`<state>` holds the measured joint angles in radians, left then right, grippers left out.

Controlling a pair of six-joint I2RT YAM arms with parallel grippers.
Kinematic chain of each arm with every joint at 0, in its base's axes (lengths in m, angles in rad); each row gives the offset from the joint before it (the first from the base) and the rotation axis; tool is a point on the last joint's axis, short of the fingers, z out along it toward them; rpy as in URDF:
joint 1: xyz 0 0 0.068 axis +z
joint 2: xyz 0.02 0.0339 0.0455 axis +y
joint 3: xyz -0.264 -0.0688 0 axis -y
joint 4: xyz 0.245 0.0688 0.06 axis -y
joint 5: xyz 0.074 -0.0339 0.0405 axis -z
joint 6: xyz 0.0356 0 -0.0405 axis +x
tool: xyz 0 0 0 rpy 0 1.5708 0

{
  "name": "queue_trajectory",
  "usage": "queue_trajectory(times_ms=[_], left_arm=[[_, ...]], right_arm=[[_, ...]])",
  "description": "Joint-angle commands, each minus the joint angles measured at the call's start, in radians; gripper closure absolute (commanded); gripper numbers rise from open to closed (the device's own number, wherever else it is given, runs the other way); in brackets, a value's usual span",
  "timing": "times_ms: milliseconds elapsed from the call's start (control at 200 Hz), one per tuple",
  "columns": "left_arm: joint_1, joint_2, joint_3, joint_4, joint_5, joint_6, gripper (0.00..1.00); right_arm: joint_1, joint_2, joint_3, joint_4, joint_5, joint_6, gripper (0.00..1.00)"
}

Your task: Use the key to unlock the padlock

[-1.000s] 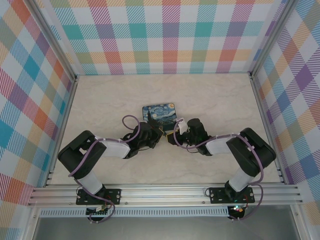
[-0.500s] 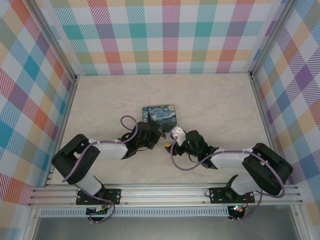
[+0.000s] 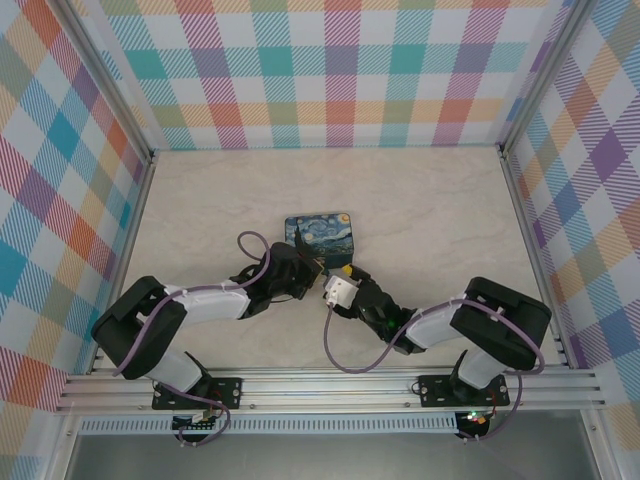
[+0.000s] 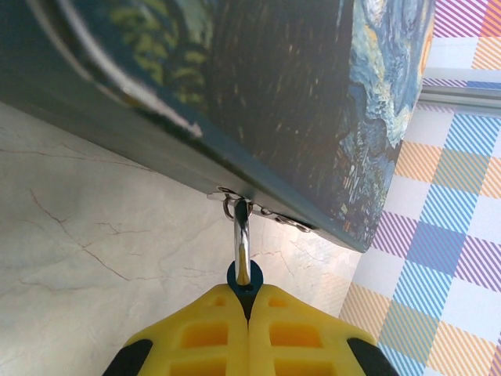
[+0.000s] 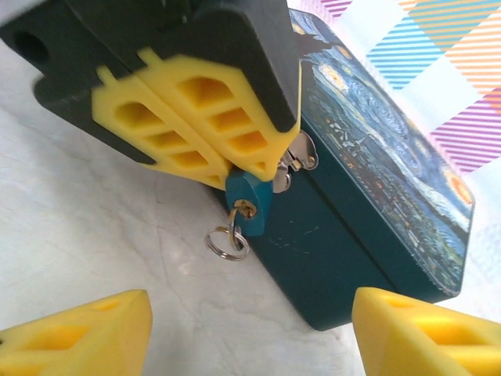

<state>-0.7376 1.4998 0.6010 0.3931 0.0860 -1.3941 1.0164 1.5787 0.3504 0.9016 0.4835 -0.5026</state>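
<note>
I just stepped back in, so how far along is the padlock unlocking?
Done: the key sits in the keyhole of the padlock. In hand: the left gripper is clamped on the padlock; the right gripper is open, off the key. Left: turning the key; the shackle runs through the hasp of the tin.

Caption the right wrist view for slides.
Left gripper clamps the padlock, key in its keyhole, hooked to the painted tin.

tin point(image 5: 376, 204): painted metal, satin sheen, paint worn bare along lid rim | hasp point(image 5: 301, 153) on tin front: bright bare metal | padlock point(image 5: 249, 205) at tin front: smooth blue body, matt | shackle point(image 4: 243, 247): polished metal | split ring point(image 5: 225, 241): shiny wire | bench point(image 5: 102, 235) under tin: marble-look, smooth, low gloss | left end effector fingers point(image 4: 211, 337): yellow matt plastic, pocketed
</note>
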Motion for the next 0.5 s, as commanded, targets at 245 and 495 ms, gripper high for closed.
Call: queue_trajectory(times_ms=[245, 495], left_arm=[[-0.016, -0.029, 0.016, 0.015, 0.014, 0.017, 1.00], [-0.016, -0.035, 0.006, 0.017, 0.006, 0.016, 1.00]], right_arm=[[0.009, 0.028, 0.058, 0.053, -0.037, 0.008, 0.50], [0.008, 0.036, 0.084, 0.028, -0.046, 0.001, 0.61]])
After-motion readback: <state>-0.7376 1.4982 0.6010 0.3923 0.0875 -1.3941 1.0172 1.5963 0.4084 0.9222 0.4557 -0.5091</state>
